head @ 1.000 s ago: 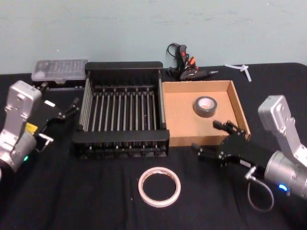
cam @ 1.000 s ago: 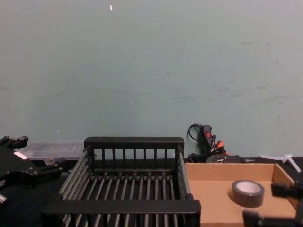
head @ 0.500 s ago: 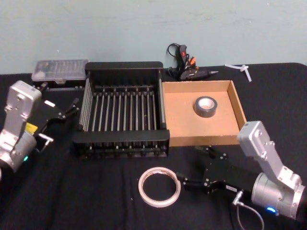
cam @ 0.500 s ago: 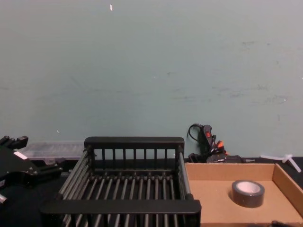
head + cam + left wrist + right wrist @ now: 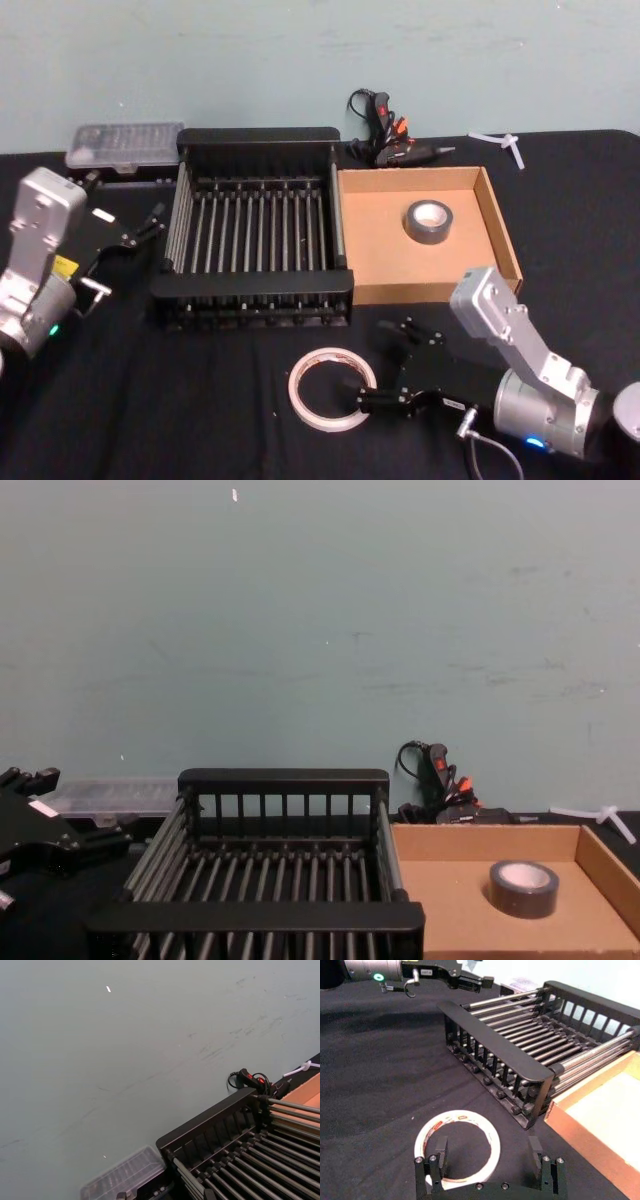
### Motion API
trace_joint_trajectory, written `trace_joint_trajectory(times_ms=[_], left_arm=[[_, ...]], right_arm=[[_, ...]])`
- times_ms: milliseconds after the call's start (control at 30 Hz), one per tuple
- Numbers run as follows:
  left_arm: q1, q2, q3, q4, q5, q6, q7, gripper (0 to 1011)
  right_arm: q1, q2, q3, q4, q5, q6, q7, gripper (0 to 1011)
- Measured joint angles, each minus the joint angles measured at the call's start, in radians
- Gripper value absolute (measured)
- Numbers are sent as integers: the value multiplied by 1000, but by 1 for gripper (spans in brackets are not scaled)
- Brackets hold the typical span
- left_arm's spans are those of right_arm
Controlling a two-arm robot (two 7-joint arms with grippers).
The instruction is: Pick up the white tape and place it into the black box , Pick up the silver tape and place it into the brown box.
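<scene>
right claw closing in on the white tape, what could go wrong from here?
1. The white tape lies flat on the cloth; the open right claw straddles only its near edge, so the fingers may slide over it or push it.
2. Lifting it to the black crate means clearing the thick front rim; a low carry could clip it.
3. The left claw sits beside the crate, so space there is tight.

White tape (image 5: 332,389) bears red core print. Silver tape (image 5: 429,221) is dark grey; black box (image 5: 254,232) slatted, brown box (image 5: 390,256) plain.
</scene>
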Motion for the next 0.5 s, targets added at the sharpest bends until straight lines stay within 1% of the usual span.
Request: trace_joint_trajectory(times_ms=[167,500], left_arm=[[0,0,0,0,0,0,0,1001],[0,0,0,0,0,0,0,1001]], right_arm=[[23,-14,-23,25,-13,7,0,1002],[56,-37,-47,67,-26,25,1,1002]])
